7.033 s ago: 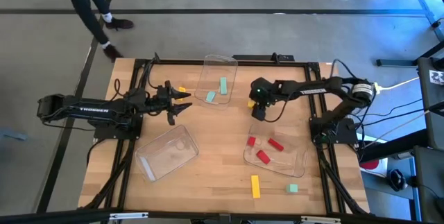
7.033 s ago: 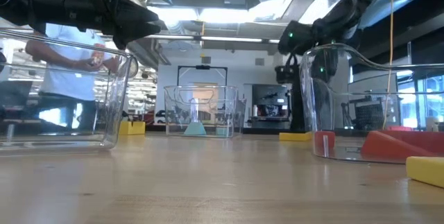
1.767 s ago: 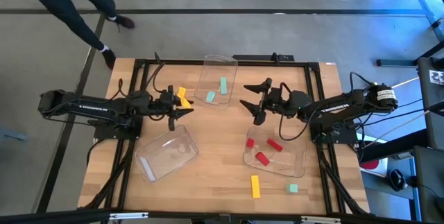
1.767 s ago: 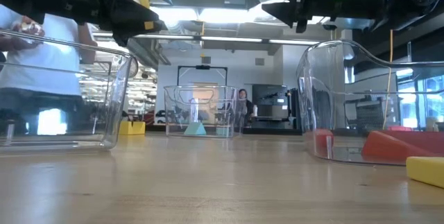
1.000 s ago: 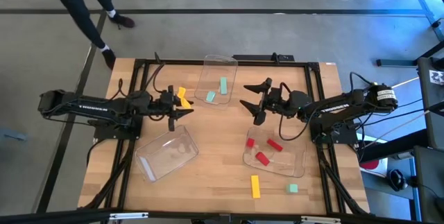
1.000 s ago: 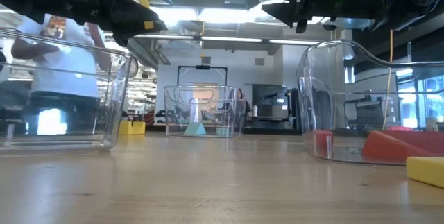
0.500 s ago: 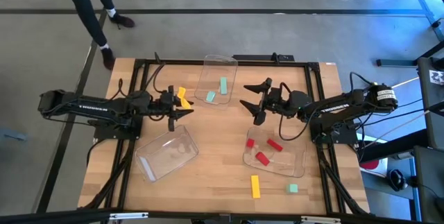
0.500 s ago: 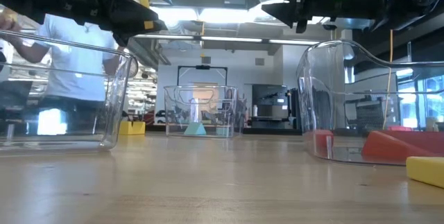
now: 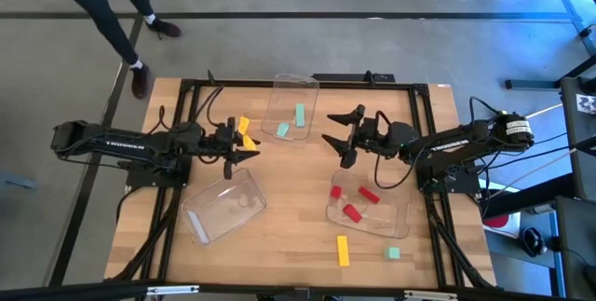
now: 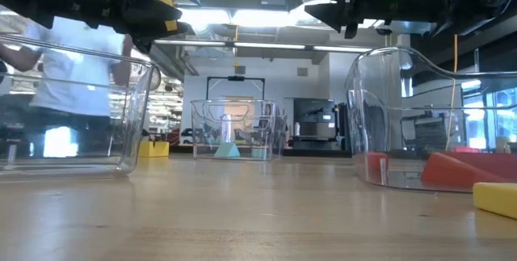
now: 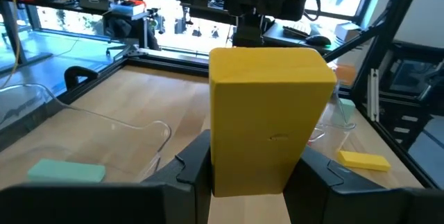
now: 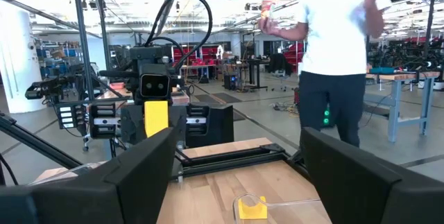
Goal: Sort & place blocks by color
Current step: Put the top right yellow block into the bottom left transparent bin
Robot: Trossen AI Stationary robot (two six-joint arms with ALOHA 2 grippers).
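Observation:
My left gripper [image 9: 250,144] hangs level above the table's left part, shut on a yellow block [image 11: 267,113]. Under it a second yellow block [image 10: 153,148] rests on the table. My right gripper [image 9: 335,138] hangs open near the table's middle, facing the left one, with nothing between its fingers. No yellow block lies on the table below it. Two mint green blocks [image 9: 300,115] lie in the far clear tray [image 9: 279,87]. Three red blocks [image 9: 352,212] lie in the right tray [image 9: 402,217]. A yellow bar [image 9: 343,251] and a mint cube [image 9: 394,254] lie near the front edge. My left gripper pinches the lower part of the yellow block's two sides [image 11: 222,168] between its two fingers [image 11: 194,165]. The fingers lie level and point toward the table's right. The block stands upright above the fingers, lifted clear of the table.
A third clear tray [image 9: 200,222], with nothing in it, lies tilted at the near left. A person [image 9: 112,12] walks on the floor beyond the table's far left corner. Bare wood lies between the trays in the table's middle.
Both arms have moved, and a yellow block has gone from the table to my left gripper. The person beyond the far left corner has stepped along.

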